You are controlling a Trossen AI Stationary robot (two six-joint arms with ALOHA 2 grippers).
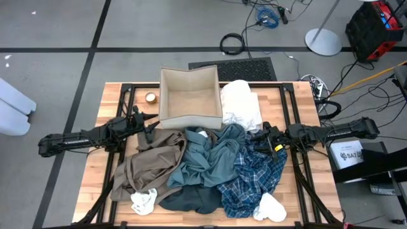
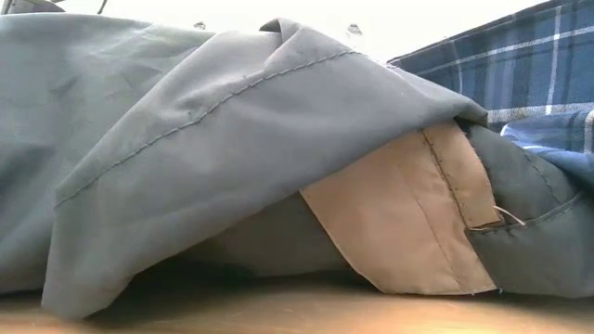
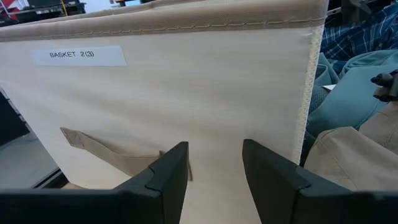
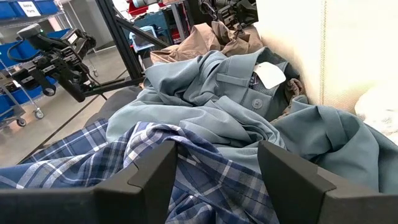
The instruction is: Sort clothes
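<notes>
A pile of clothes lies on the wooden table [image 1: 105, 108]. From left to right it holds a tan-brown garment [image 1: 149, 162], a teal-grey shirt [image 1: 213, 156] and a blue plaid shirt [image 1: 251, 181]. A dark slate garment [image 1: 191, 200] lies at the near edge. Cream-white pieces [image 1: 240, 105] lie at the near left [image 1: 144, 201], the near right [image 1: 270, 207] and beside the box. My left gripper [image 3: 214, 168] is open and empty, close before the beige box's wall [image 3: 186, 93]. My right gripper [image 4: 217, 168] is open, with its fingers on either side of a plaid fold [image 4: 186, 180].
The beige fabric box [image 1: 191, 98], labelled BASKET 2(3), stands open at the table's far middle. A small round roll [image 1: 151, 97] lies to its left. In the low view the teal-grey cloth [image 2: 186, 121] and a tan piece [image 2: 399, 213] fill the picture. Black frame bars run along the table's sides.
</notes>
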